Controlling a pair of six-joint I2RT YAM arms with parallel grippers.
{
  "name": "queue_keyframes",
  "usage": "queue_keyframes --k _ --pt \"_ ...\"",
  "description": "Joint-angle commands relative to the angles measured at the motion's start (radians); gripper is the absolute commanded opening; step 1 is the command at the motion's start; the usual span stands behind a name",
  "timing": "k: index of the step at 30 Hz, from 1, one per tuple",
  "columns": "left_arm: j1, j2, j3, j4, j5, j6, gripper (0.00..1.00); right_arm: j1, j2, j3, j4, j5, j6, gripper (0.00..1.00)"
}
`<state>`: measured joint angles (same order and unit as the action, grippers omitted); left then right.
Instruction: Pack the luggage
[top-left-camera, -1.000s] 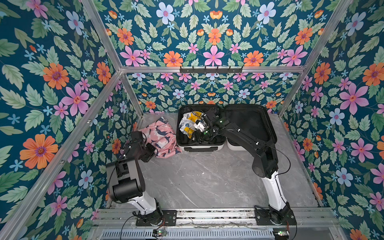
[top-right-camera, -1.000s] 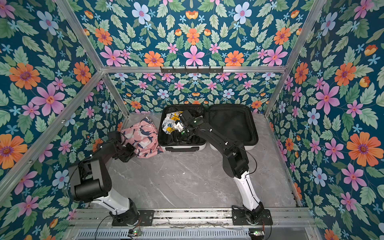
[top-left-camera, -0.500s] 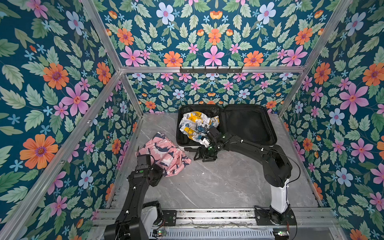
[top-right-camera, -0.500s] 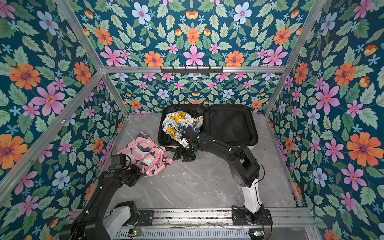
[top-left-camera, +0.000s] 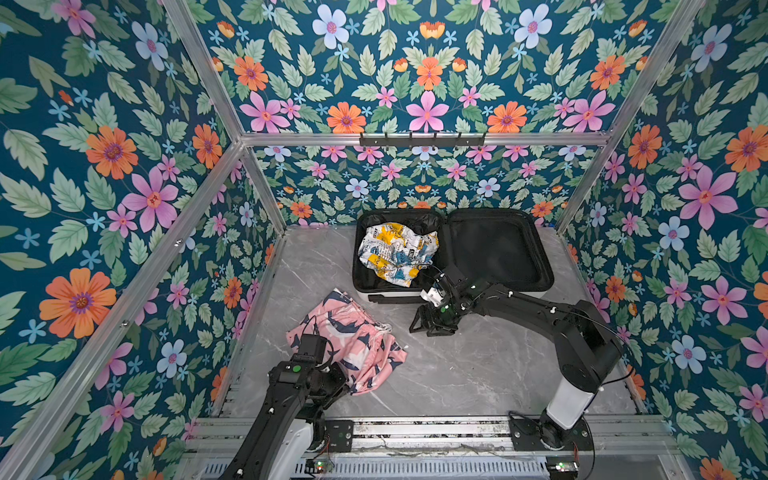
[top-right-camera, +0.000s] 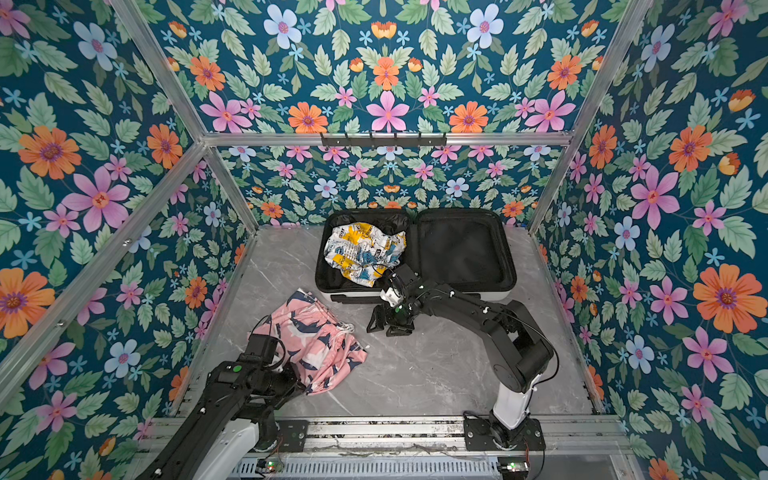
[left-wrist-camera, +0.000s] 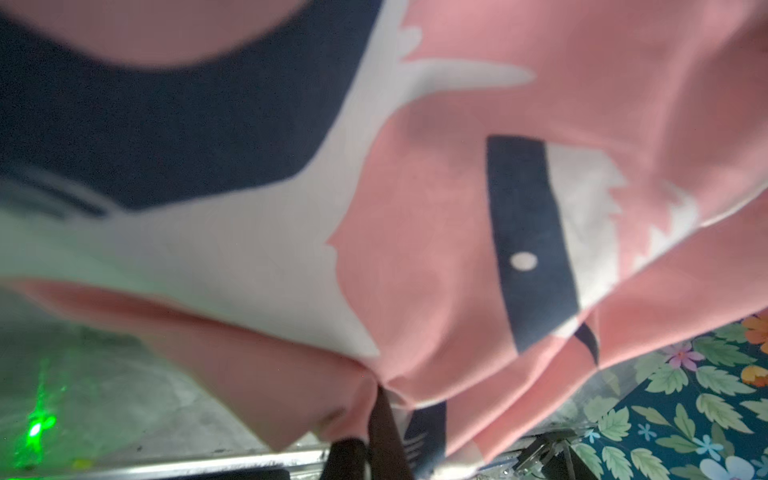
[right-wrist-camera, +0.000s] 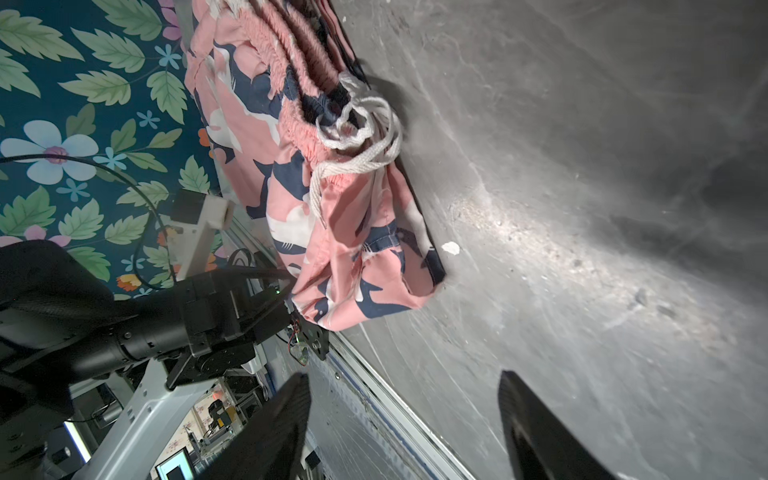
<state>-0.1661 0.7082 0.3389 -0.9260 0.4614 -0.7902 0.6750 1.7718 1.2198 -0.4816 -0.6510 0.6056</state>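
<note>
Top views: the luggage (top-left-camera: 496, 249) lay open at the back of the worktop (top-left-camera: 478, 374).
One half held a yellow-and-blue garment (top-left-camera: 395, 253). The left hand (left-wrist-camera: 374, 411) was pinched shut on the pink shorts (top-left-camera: 353, 336), and the right hand (right-wrist-camera: 401, 386) hung wide and empty just before the luggage.

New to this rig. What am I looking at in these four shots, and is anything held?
Two black robot arms, each ending in a two-finger gripper, work on a grey marbled table inside a flower-papered booth. Two pictures look down from above, side by side; the other two come from cameras on each arm's wrist. At the back lies the luggage, open flat, with a yellow, white and blue garment in one half. The left gripper is shut on the pink shorts, which lie on the table. The right gripper is open and empty, above bare table.
</note>
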Motion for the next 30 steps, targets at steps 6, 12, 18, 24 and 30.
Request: queue_keyframes --k 6,12,18,24,30 --pt "0.0 -0.082 0.008 -0.133 -0.065 -0.058 0.5 0.045 0.128 0.092 0.1 -0.027 0.001 0.74" --pt "-0.001 -0.255 0.018 -0.036 -0.239 -0.339 0.97 0.056 0.244 0.165 0.155 -0.044 0.037 0.74" --pt "0.0 -0.122 0.123 -0.004 -0.461 -0.379 0.92 0.075 0.331 0.243 0.16 -0.062 0.03 0.74" --pt "0.0 0.139 0.249 0.032 -0.544 -0.316 0.88 0.091 0.377 0.248 0.202 -0.059 0.076 0.72" --pt "0.023 0.18 0.161 0.153 -0.504 -0.312 0.7 0.14 0.39 0.204 0.296 -0.027 0.158 0.67"
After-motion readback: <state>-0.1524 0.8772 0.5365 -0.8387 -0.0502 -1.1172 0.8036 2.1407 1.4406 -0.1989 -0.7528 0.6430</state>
